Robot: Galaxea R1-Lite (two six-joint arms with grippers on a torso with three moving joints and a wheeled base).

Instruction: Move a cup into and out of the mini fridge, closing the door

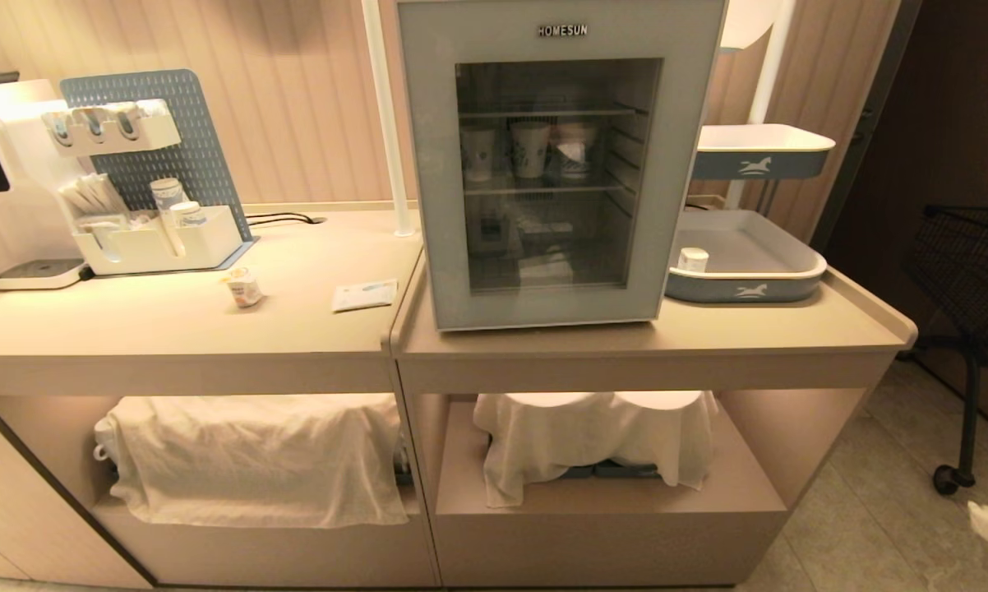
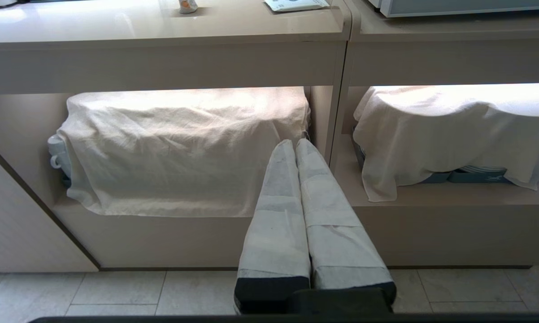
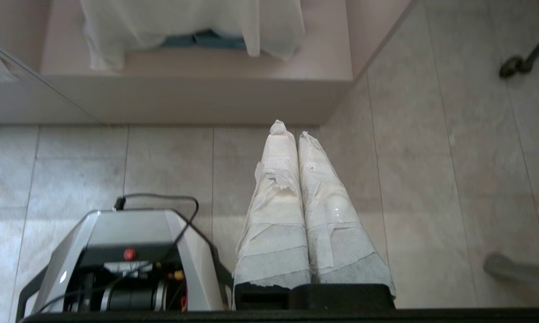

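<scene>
hidden stuff: neither arm shows up in the head view. Cloths (image 1: 251, 456) are draped over whatever sits on the low shelves, so only a mug handle and a bit of blue tray peek out. Through the fridge glass it's murky: I can make out paper cups (image 1: 506, 150) on the lower wire shelf, the contents below it are too dim to call.

cut off: top of the fridge (image 1: 556, 160) runs out of frame, and so does the machine at far left. In the left wrist view only the bottom of the cup (image 2: 188, 5) makes it into the picture.

cup: tiny white thing with an orange label, sitting on the left counter (image 1: 173, 316), out in the open, a bit tilted by the look of it. A flat packet (image 1: 365, 294) lies between it and the fridge, not touching either.

door: (image 1: 436, 189) pale grey-blue frame, big window, HOMESUN up top, sitting flush against the fridge, so closed.

left gripper: (image 2: 295, 144) taped fingers pressed together, nothing in them, down low pointing at the covered shelf.

right gripper: (image 3: 289, 128) same deal, fingers together and empty, pointing down at the floor tiles beside the robot's base (image 3: 126, 260).

room: bare counter all around the cup and along the front edge. Fridge sits near its counter's front edge, with a blue tray (image 1: 745, 275) just beside it on the right.
</scene>
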